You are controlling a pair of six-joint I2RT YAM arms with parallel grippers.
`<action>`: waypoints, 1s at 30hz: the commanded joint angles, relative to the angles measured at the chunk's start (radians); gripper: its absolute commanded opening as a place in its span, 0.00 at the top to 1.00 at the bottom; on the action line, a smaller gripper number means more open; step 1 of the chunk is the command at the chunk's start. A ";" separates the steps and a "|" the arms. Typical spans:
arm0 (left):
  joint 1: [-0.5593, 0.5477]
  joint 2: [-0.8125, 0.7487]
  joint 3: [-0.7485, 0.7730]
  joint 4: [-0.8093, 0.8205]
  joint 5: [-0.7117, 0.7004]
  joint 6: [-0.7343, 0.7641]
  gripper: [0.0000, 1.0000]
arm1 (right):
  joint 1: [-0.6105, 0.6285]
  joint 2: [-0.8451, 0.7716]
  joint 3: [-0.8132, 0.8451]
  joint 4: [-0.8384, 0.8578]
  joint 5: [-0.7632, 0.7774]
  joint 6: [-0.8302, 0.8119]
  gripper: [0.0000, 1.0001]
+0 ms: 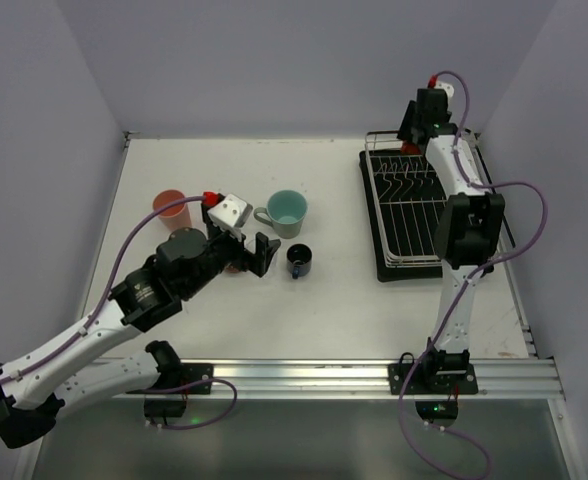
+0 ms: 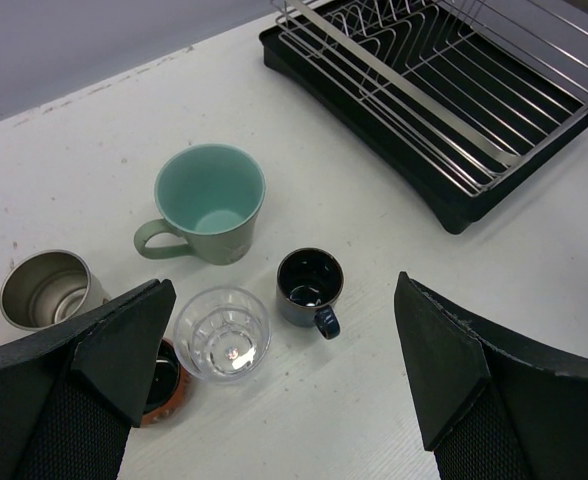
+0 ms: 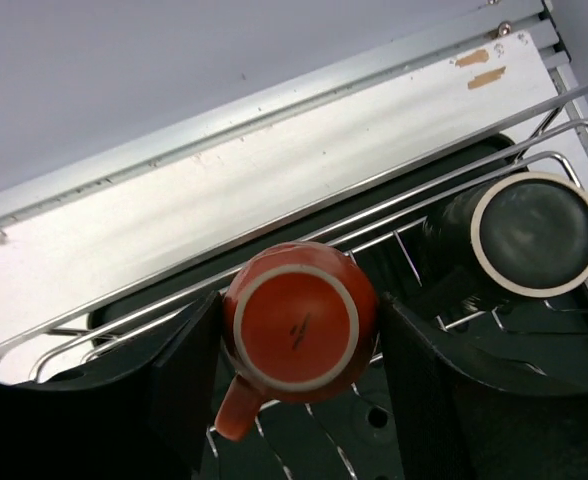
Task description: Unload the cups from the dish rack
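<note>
The dish rack point(image 1: 412, 215) stands at the right of the table. At its far end my right gripper point(image 3: 299, 335) is shut on an orange cup point(image 3: 296, 318) that is upside down and lifted off the tines, one finger against each side. A black cup point(image 3: 530, 234) lies upside down just to its right in the rack. My left gripper point(image 2: 284, 390) hangs open and empty over the table. Below it stand a teal mug point(image 2: 210, 200), a clear glass point(image 2: 222, 332), a dark blue cup point(image 2: 309, 287), a metallic cup point(image 2: 46, 290) and an orange-rimmed cup point(image 2: 160, 382) half hidden by a finger. A salmon tumbler point(image 1: 169, 205) stands further left.
The near part of the rack shows only bare wires and tines point(image 2: 444, 90). White walls close off the table at the back and sides. An aluminium rail point(image 1: 314, 378) with both arm bases runs along the near edge.
</note>
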 commanded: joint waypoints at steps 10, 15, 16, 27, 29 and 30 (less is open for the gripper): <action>0.021 0.033 0.027 0.068 0.041 -0.011 0.00 | 0.005 -0.276 -0.163 0.110 -0.099 0.108 0.88; 0.024 0.059 0.078 0.084 0.128 -0.045 0.00 | 0.005 -0.483 -0.405 0.219 -0.227 0.210 0.88; 0.024 0.079 0.087 0.085 0.142 -0.054 0.01 | 0.005 -0.518 -0.442 0.257 -0.255 0.249 0.87; 0.024 0.286 0.147 0.389 0.341 -0.320 0.18 | 0.012 -0.937 -1.183 0.948 -0.888 0.833 0.85; 0.024 0.318 0.153 0.459 0.370 -0.376 0.22 | 0.020 -0.954 -1.300 1.073 -0.959 0.923 0.85; 0.022 0.352 0.156 0.481 0.378 -0.396 0.25 | 0.024 -0.968 -1.332 1.189 -0.981 1.005 0.85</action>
